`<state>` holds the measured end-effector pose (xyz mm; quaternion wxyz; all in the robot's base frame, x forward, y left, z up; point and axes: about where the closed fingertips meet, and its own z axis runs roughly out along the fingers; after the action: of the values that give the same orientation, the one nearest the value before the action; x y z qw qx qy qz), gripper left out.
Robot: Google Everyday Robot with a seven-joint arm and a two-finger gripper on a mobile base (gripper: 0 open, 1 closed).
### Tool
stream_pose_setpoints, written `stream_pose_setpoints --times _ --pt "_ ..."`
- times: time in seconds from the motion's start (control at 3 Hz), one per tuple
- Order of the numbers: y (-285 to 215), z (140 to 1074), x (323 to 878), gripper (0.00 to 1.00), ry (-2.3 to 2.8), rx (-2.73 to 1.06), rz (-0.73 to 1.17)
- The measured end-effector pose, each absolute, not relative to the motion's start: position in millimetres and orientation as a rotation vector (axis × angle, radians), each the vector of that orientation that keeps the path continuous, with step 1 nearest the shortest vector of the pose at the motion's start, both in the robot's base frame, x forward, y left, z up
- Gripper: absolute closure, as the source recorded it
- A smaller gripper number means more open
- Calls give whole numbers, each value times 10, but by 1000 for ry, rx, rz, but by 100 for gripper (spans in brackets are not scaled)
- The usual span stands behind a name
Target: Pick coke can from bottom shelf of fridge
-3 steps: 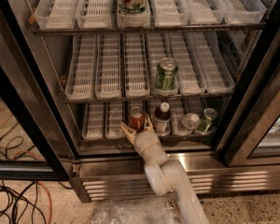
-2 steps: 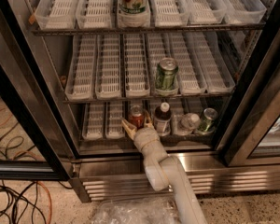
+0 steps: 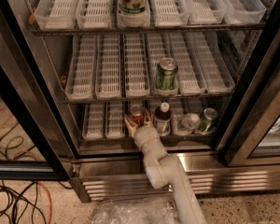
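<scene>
Coke can (image 3: 136, 115): standing upright at the front edge of the fridge's (image 3: 252, 171) lowest bench (image 3: 94, 121), left of middle. Claw (image 3: 138, 124): reaching in from the front, lying open around the can, seemingly not yet clamping; can sitting just ahead between its fingers, axis vertical.

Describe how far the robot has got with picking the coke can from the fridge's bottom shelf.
Done: the fridge stands open and the gripper is at the coke can on the bottom shelf. In hand: taking hold of the can; whether it is gripped yet cannot be told. Left: lifting the can off the shelf and out, past the dark bottle beside it.
</scene>
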<state>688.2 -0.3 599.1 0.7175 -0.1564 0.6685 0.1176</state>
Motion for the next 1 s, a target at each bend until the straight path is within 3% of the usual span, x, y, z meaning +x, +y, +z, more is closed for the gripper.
stream_pose_setpoints --times 0.67,1.0 --pt "-2 5991 6882 100 1479 -346 260" --pt "-2 5991 6882 100 1479 -346 260"
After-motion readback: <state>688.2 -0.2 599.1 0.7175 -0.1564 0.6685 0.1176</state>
